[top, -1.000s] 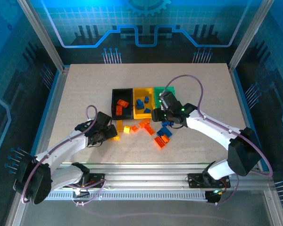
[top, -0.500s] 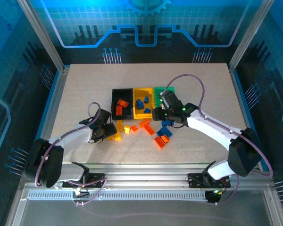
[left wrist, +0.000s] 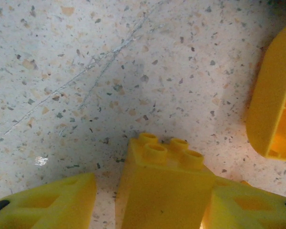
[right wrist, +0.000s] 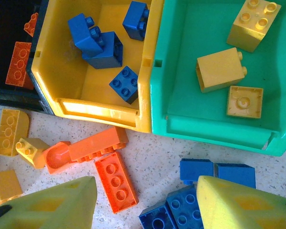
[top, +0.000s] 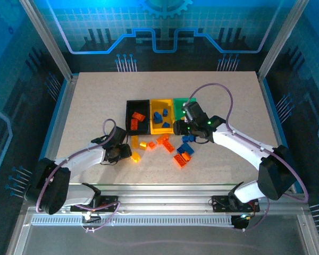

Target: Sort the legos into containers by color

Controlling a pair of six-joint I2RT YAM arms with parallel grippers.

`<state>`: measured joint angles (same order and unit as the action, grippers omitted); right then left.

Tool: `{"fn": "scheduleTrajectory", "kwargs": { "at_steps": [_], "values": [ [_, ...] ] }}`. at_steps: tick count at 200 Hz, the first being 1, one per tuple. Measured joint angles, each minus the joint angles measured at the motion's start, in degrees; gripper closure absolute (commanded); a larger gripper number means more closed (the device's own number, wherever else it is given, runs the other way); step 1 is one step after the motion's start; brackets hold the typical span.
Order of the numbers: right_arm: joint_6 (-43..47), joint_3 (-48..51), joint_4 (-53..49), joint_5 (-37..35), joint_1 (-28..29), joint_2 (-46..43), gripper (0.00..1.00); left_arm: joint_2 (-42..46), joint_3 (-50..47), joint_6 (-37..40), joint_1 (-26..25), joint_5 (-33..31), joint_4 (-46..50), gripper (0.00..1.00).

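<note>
My left gripper [top: 126, 154] is low on the table, open around a yellow brick [left wrist: 163, 186] that lies studs forward. Its right finger touches the brick; a strip of table shows at the left finger [left wrist: 47, 205]. My right gripper [right wrist: 143, 205] hangs open over loose legos: a flat orange brick [right wrist: 116, 181], a long orange one [right wrist: 93, 145] and blue bricks [right wrist: 181, 212]. Beyond them stand the containers. The black bin [top: 128, 121] holds orange bricks [right wrist: 19, 64], the yellow bin [right wrist: 97, 110] blue bricks [right wrist: 102, 47], the green bin [right wrist: 205, 126] yellow bricks [right wrist: 221, 69].
A curved yellow brick [left wrist: 276, 105] lies right of the left gripper. More loose yellow bricks [right wrist: 10, 131] sit in front of the black bin. Orange bricks [top: 183, 158] and blue bricks [top: 186, 147] lie mid-table. Bare tabletop [top: 95, 101] spreads left of the bins.
The left gripper has come down toward the table and now has the yellow brick between its fingers. The right gripper has drifted slightly up and right toward the bins.
</note>
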<state>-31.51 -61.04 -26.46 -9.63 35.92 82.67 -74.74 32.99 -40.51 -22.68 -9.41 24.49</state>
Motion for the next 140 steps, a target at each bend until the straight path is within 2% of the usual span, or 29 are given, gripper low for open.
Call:
{"fn": "scheduleTrajectory", "kwargs": {
  "at_steps": [40, 79, 110, 140],
  "values": [
    [0.0, 0.6, 0.1, 0.0, -0.1, -0.8, 0.41, -3.6, 2.1, 0.3, 0.0, -1.7, 1.0, 0.59],
    [0.0, 1.2, 0.2, 0.0, -1.1, -2.1, 0.41, -2.6, 2.7, 0.6, -1.0, -2.4, 2.2, 0.66],
    [-0.6, 3.3, 0.5, -0.1, -2.4, -4.4, 0.41, -0.5, 8.4, 0.6, -7.0, -3.2, 5.5, 0.66],
    [-1.1, 7.0, 0.3, -0.5, -4.9, -8.5, 0.41, -3.4, 20.5, 0.6, -14.4, -3.8, 6.8, 0.66]
  ]
}}
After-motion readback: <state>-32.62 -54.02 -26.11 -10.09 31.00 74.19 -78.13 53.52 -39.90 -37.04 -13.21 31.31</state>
